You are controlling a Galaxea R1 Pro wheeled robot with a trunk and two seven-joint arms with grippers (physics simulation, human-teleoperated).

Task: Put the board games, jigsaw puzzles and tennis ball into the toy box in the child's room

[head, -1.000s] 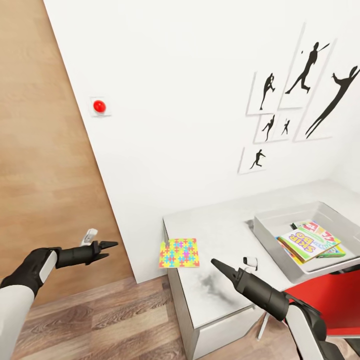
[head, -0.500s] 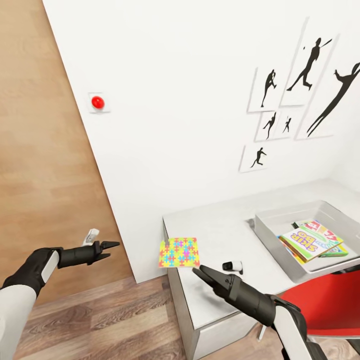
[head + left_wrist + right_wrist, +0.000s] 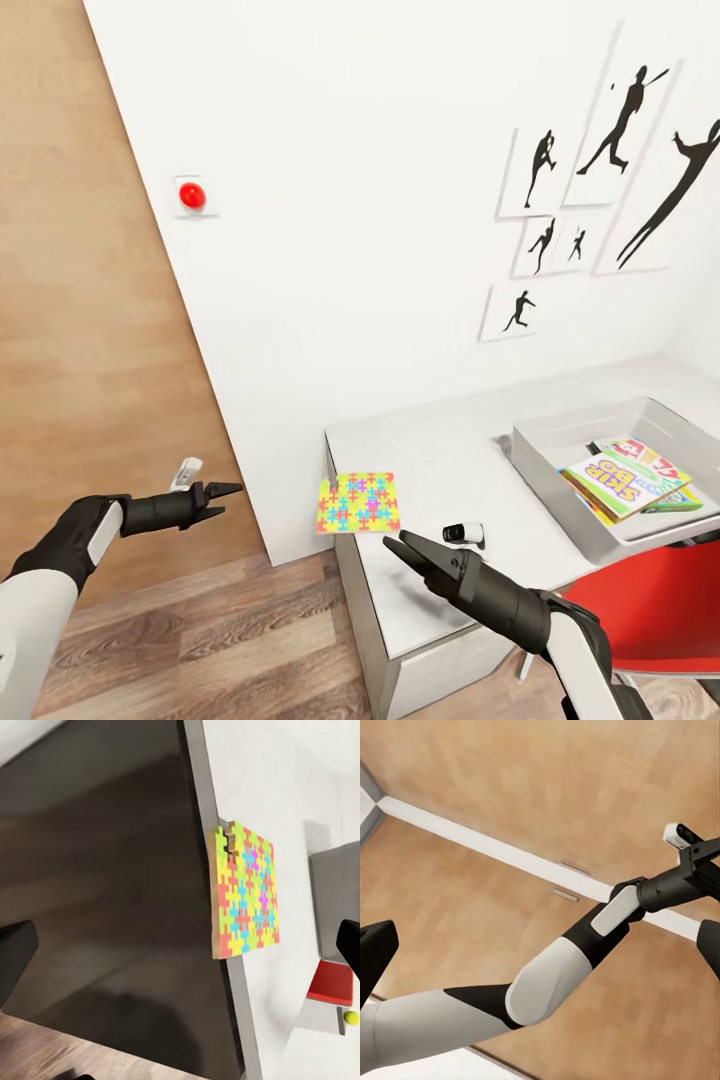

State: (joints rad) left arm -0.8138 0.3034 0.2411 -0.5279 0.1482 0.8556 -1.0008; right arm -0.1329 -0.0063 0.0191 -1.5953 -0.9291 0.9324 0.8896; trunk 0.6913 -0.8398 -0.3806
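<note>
Right gripper: the right gripper (image 3: 407, 550) is over the near part of the worktop (image 3: 440, 460); its two fingers stand apart, and it holds nothing.
Left gripper: the left gripper (image 3: 225, 494) is out to the left, off the worktop and above the wooden floor (image 3: 200, 640); its fingers are parted a little, and it is empty.
Jigsaw puzzle, place: one jigsaw puzzle (image 3: 358, 503) lies just beyond the right gripper, a little to its left, at the left edge of the worktop.
Jigsaw puzzle, pose: it lies flat, almost square, so I cannot tell a long axis; its left side goes over the worktop edge, which the left wrist view (image 3: 244, 896) shows too.
Toy box: one grey toy box (image 3: 560, 440) stands well to the right of the right gripper, on the far right part of the worktop.
Board games: inside the toy box are flat boxes in a stack; the top board game (image 3: 612, 484) has its long axis pointing from the gripper's side to the far right. I count at least two, the lower ones are partly hidden.
Tennis ball: a small yellow tennis ball (image 3: 351, 1018) shows in the left wrist view; where it rests I cannot tell.
Chair: one red chair (image 3: 660, 610) is right of the right gripper, touching the near edge of the worktop.
</note>
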